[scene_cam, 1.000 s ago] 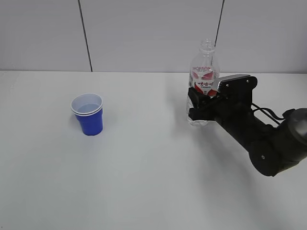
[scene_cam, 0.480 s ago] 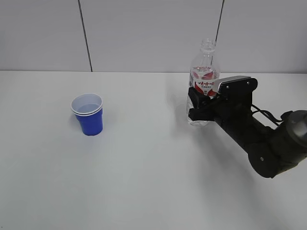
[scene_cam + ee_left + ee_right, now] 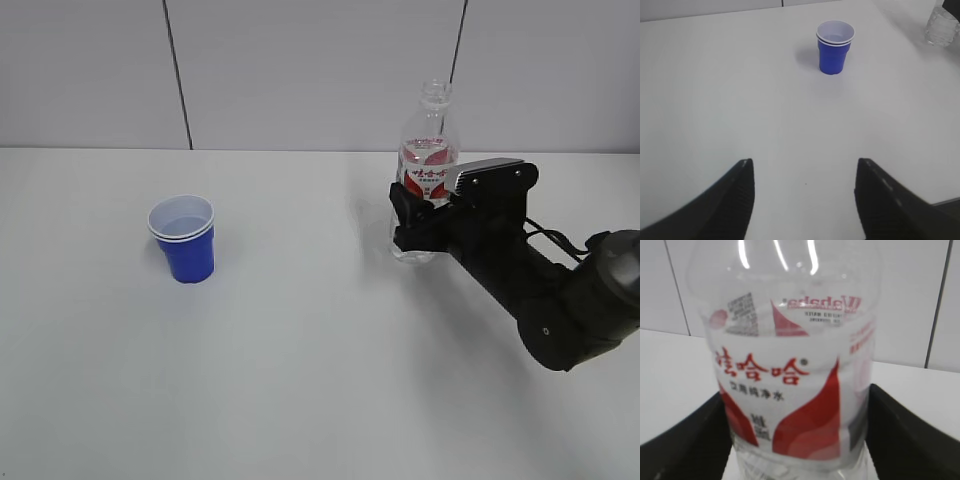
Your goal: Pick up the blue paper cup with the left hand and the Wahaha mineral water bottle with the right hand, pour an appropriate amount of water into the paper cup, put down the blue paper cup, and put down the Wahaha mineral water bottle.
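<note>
Wahaha mineral water bottle [image 3: 426,170] is seen standing upright toward the far right part of the white table [image 3: 320,400], its long axis vertical and its neck uncapped. It is flanked by the fingers of the right hand [image 3: 412,222], one on each side of the label band; in the right wrist view the dark fingers [image 3: 685,440] appear just beside the bottle wall, and they are parting from it. The blue paper cup [image 3: 183,238] is placed well apart to the left, upright, apparently empty. The left hand [image 3: 802,192] is held spread wide and empty near the front edge, with the cup straight ahead of it and far off. A release of the bottle is judged to be the step in hand.
</note>
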